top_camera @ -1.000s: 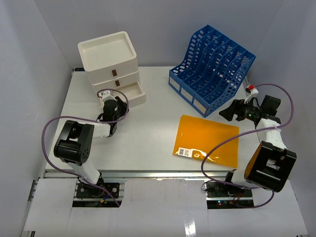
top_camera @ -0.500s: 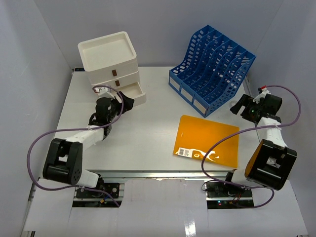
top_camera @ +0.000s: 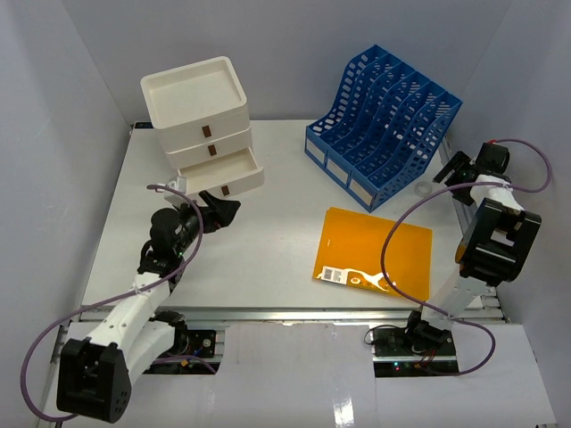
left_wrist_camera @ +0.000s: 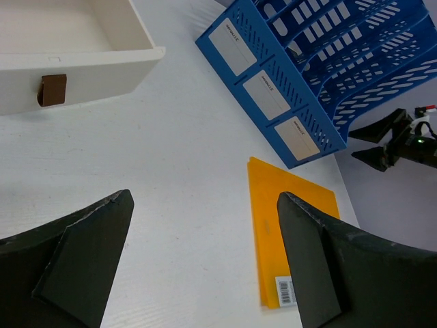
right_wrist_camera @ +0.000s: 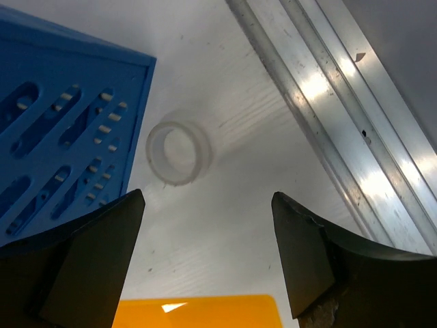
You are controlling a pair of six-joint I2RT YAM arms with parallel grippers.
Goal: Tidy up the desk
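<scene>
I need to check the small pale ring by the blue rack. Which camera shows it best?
The right wrist view: the ring lies large and clear on the desk, beside the rack's corner. The top view shows only a faint small circle there; the left wrist view does not show it.

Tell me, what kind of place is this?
Probably a robot test cell staged as an office: a white desk with a file rack, a drawer box and a folder, between plain walls.
</scene>
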